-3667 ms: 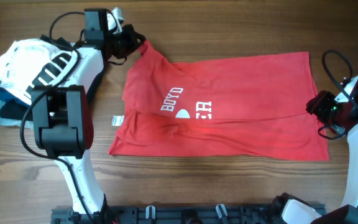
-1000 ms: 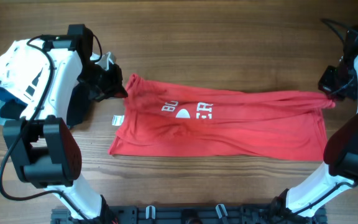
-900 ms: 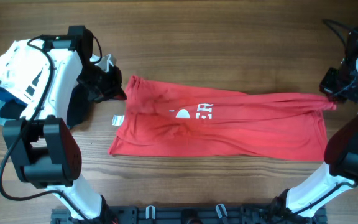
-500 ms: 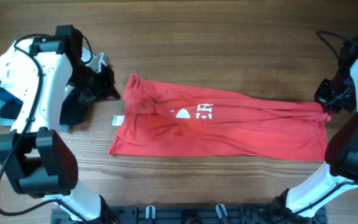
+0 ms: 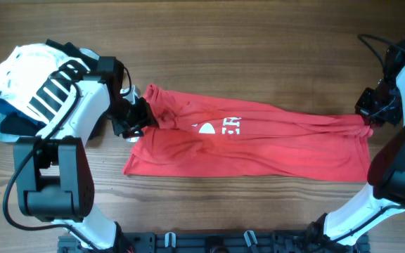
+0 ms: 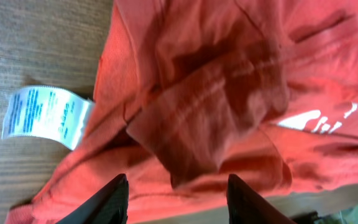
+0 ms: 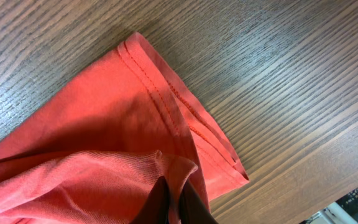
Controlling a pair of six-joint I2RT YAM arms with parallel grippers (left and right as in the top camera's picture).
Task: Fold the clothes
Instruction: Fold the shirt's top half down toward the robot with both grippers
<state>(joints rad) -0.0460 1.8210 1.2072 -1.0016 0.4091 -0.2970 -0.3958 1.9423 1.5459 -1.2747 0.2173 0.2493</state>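
The clothes, a red T-shirt with white lettering, lie folded into a long band across the wooden table. My left gripper hovers over the shirt's left end, open, with nothing between its fingers. The left wrist view shows creased red cloth under the gripper and a white tag lying on the wood. My right gripper is at the shirt's right end, shut on a fold of the red cloth. The right wrist view has the gripper pinching that fold beside the hemmed corner.
A white garment with black stripes sits piled at the far left, over dark and light blue garments. A black rail runs along the table's front edge. The right arm's cable loops above the shirt's right end.
My left gripper has let go of the shirt's left end, opened, and moved toward the table's front edge over the cloth. The right gripper, now shut on the cloth, lowered the right end slightly.
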